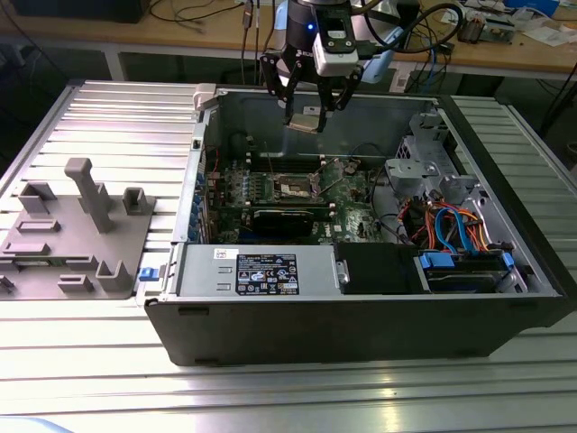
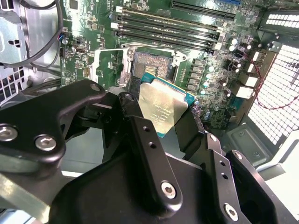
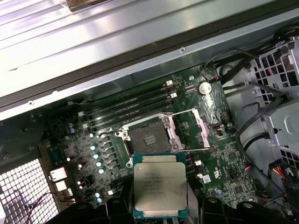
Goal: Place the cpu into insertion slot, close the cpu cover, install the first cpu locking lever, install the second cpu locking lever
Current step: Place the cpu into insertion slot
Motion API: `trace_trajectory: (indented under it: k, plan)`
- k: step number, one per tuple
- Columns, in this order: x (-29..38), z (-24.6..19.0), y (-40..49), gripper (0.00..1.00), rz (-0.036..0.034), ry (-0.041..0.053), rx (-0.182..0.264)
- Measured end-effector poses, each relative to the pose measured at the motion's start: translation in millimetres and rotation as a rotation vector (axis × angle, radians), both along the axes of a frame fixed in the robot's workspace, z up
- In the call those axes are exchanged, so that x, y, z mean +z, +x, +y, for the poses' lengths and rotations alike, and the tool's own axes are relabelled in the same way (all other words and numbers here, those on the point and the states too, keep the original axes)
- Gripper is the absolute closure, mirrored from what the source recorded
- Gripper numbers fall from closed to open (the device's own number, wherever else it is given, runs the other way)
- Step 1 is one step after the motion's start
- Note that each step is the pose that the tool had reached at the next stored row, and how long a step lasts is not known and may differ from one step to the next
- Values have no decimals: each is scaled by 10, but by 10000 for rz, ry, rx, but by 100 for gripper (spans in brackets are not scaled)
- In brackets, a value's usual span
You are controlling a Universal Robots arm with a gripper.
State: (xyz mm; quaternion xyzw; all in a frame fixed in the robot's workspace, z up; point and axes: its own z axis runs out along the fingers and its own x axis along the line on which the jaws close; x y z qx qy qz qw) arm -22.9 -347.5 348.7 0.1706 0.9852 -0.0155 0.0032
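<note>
While clamped on the cpu [image 3: 160, 189] by its edges, high above the insertion slot [image 3: 149, 139], hold pincer [image 1: 306, 115] level; square it to slot rim; go straight down, no tilt.

The cpu [image 1: 305, 120] hung above the insertion slot [image 1: 293, 187], inside the computer case [image 1: 361, 316]; fixture block [image 1: 81, 225] sat off at the exterior view's left.

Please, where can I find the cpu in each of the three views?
Exterior view: cpu hangs above the open case, near its back wall.
Second wrist view: cpu beside the insertion slot.
First wrist view: cpu beside the same slot.
Shared landmark: the insertion slot.
</note>
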Motion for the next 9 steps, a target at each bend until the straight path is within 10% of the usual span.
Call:
trace_trajectory:
  k: [9]
  plan:
    - [0, 0, 0, 46, 1, -63, -84]
